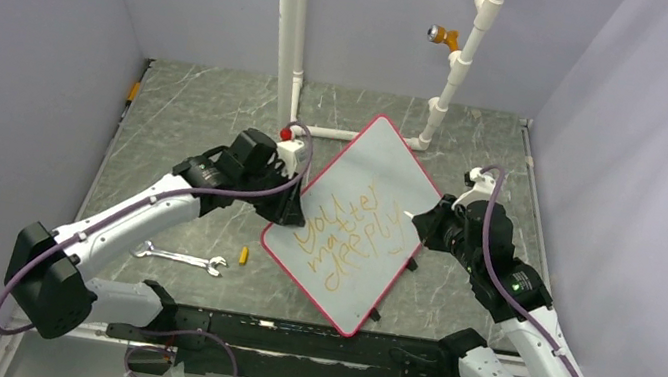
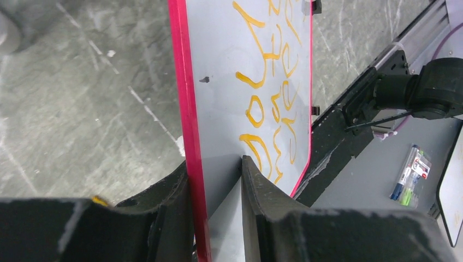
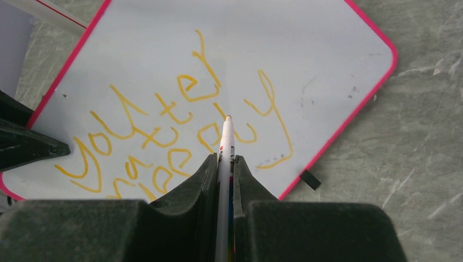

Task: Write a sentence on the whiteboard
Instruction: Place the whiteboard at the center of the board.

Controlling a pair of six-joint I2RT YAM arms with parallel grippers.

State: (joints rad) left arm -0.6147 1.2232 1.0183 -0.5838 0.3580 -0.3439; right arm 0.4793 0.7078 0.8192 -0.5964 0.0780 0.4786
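The whiteboard [image 1: 375, 170], pale with a red rim, is turned like a diamond above the table. It bears the sentence [image 1: 348, 236] in orange-yellow slanted lines. My left gripper [image 1: 291, 207] is part open at the board's left edge; in the left wrist view the fingers [image 2: 262, 191] straddle the red rim of the whiteboard [image 2: 218, 82], beside the sentence [image 2: 273, 98]. My right gripper [image 1: 421, 221] is shut on a white marker [image 3: 226, 134]. The marker's tip points at the sentence [image 3: 180, 109] on the whiteboard [image 3: 306, 49]; I cannot tell whether it touches.
A silver wrench [image 1: 180, 256] and a small yellow piece [image 1: 243, 255] lie on the table left of the board. A white pipe frame [image 1: 286, 29] stands behind the board. A pack of markers [image 2: 408, 174] lies below the table's front rail.
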